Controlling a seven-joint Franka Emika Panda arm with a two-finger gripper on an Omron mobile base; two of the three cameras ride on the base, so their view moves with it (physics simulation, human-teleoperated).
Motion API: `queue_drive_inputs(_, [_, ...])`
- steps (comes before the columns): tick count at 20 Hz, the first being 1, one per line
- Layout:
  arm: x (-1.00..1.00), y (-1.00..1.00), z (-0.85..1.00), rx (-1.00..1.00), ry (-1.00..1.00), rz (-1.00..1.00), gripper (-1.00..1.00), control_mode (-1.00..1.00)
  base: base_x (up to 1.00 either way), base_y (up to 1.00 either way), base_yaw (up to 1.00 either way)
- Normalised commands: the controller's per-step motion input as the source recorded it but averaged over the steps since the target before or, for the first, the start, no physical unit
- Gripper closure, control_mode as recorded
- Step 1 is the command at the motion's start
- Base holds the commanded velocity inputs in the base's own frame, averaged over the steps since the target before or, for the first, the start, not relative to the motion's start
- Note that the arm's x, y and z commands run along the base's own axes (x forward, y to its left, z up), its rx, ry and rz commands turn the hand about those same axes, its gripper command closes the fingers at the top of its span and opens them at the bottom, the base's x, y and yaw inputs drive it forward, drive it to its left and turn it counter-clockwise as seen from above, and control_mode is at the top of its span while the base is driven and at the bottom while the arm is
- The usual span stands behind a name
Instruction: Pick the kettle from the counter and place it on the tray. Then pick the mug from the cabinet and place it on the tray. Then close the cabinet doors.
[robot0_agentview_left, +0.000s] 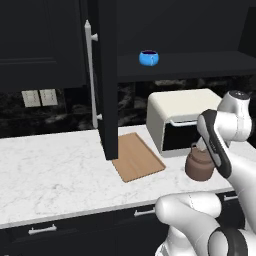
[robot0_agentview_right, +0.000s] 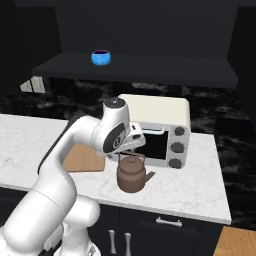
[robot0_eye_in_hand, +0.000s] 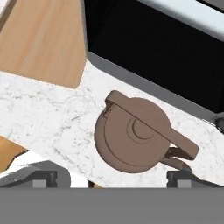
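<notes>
The brown kettle (robot0_eye_in_hand: 131, 135) stands upright on the white marble counter (robot0_eye_in_hand: 52, 113), in front of the toaster oven. My gripper (robot0_eye_in_hand: 116, 177) hovers just above it, open, with one fingertip on each side of the kettle and nothing held. From the right base view the kettle (robot0_agentview_right: 131, 175) sits under my hand. The tan tray (robot0_agentview_left: 137, 157) lies bare on the counter to the kettle's left. The blue mug (robot0_agentview_left: 148, 57) sits on the shelf of the black cabinet (robot0_agentview_left: 200, 65). A cabinet door (robot0_agentview_left: 107, 75) stands open, with its silver handle (robot0_agentview_left: 91, 75) showing.
A cream toaster oven (robot0_agentview_right: 160, 130) with a dark glass front stands right behind the kettle. The open door hangs over the tray's far left corner. Black drawers with silver pulls (robot0_agentview_left: 42, 230) run below the counter's front edge.
</notes>
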Motion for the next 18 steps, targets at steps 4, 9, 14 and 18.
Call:
queue_drive_inputs(4, [0.16, -0.03, -0.12, -0.11, 0.05, 0.23, -1.0, -1.0, 0.0, 0.0, 0.0])
queue_drive_inputs(9, [0.27, -0.02, -0.17, -0.07, 0.09, 0.19, -1.0, -1.0, 0.0, 0.0, 0.0])
queue_drive_inputs(14, [0.32, 0.0, -0.07, -0.02, 0.09, 0.08, -1.0, -1.0, 0.0, 0.0, 0.0])
queue_drive_inputs(18, [0.31, -0.09, -0.05, 0.0, 0.11, 0.06, -1.0, -1.0, 0.0, 0.0, 0.0])
